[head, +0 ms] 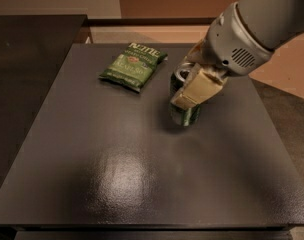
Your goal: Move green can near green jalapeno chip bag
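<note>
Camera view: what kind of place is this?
Probably a robot test room: a dark grey table with a crinkly green chip bag, and a shiny green metal can clasped mid-table by the robot's two-finger gripper.

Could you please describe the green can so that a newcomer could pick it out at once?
Over the dark table, look right of the flat green chip bag. The green can is there, clasped by the gripper. It is the only upright, shiny cylinder with a silver top.

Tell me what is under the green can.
Below the green can only dark table and a shadow show; it is lifted clear of the table. The gripper, over the table's far half, has fingers clamped on the can's upper part.
</note>
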### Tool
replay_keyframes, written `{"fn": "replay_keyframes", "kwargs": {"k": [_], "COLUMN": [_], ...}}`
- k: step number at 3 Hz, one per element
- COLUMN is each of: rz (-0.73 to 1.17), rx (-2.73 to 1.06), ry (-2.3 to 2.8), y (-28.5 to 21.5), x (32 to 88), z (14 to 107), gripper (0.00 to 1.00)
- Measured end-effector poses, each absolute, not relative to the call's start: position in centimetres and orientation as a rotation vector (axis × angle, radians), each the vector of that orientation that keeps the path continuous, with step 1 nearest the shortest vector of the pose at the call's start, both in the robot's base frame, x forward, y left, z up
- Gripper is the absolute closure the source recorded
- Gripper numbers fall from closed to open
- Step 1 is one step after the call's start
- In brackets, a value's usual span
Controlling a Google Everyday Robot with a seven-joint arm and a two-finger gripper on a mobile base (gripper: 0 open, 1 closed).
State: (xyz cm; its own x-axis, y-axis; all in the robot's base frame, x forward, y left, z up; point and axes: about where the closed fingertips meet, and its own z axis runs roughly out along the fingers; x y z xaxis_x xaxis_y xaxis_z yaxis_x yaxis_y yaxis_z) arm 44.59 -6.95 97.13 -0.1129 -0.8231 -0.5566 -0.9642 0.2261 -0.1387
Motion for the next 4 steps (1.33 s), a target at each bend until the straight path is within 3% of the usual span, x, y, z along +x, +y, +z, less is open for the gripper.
{"fn": "replay_keyframes", "kwargs": {"k": [4], "rz": [0.444], "rx": [-1.538], "ry": [2.026], "y": [-2.8], "x": [58.2], "z": [94.0], "gripper": [1.00]}}
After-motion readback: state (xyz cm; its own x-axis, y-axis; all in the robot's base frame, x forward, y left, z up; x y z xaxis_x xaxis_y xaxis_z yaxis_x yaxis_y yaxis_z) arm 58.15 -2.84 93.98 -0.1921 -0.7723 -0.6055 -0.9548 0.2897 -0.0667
